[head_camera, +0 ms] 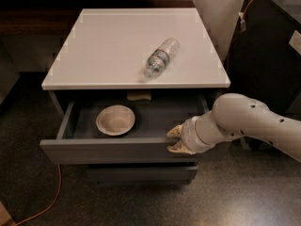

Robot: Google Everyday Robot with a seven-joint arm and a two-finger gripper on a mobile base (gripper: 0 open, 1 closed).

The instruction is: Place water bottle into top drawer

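The water bottle (161, 57) lies on its side on the cabinet's white top (108, 51), right of centre, cap toward the front left. The top drawer (113, 149) is pulled open below it, and a pale bowl (115, 120) sits inside at the left. My gripper (175, 140) is at the right part of the drawer's front panel. One finger is inside the drawer and one is on the outer face, so it is closed on the front edge. The bottle is apart from the gripper, up on the top.
A tan object (138, 96) lies at the back of the drawer under the top. A narrower drawer (141, 173) sits below. A dark cabinet (268, 55) stands close on the right. An orange cable (51, 197) runs across the floor at the left.
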